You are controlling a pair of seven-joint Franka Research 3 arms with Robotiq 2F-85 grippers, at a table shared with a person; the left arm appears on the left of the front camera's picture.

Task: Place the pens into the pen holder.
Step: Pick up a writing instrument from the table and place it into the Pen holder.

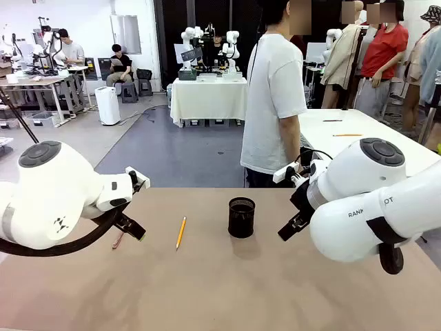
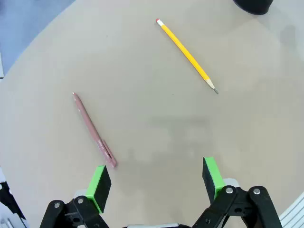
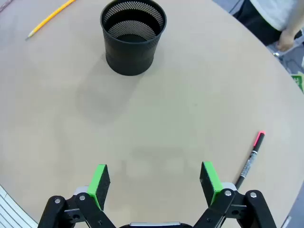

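The black mesh pen holder [image 1: 241, 217] stands upright at the table's middle; it looks empty from above in the right wrist view [image 3: 133, 36]. A yellow pencil [image 1: 180, 232] lies to its left, also seen in the left wrist view [image 2: 186, 55]. A reddish-pink pen [image 2: 93, 130] [image 1: 118, 241] lies just ahead of my open left gripper [image 2: 156, 180], near its left pad; part of it shows under the left arm. A red-and-black marker [image 3: 250, 155] lies right of my open right gripper [image 3: 154, 182]. Both grippers hover above the table with nothing in them.
A person in a white T-shirt [image 1: 273, 103] stands at the table's far edge, a hand [image 3: 289, 39] near the edge. The brown tabletop [image 1: 227, 289] holds the pencil and the pen holder between the arms. A white table [image 1: 348, 127] with pens stands behind on the right.
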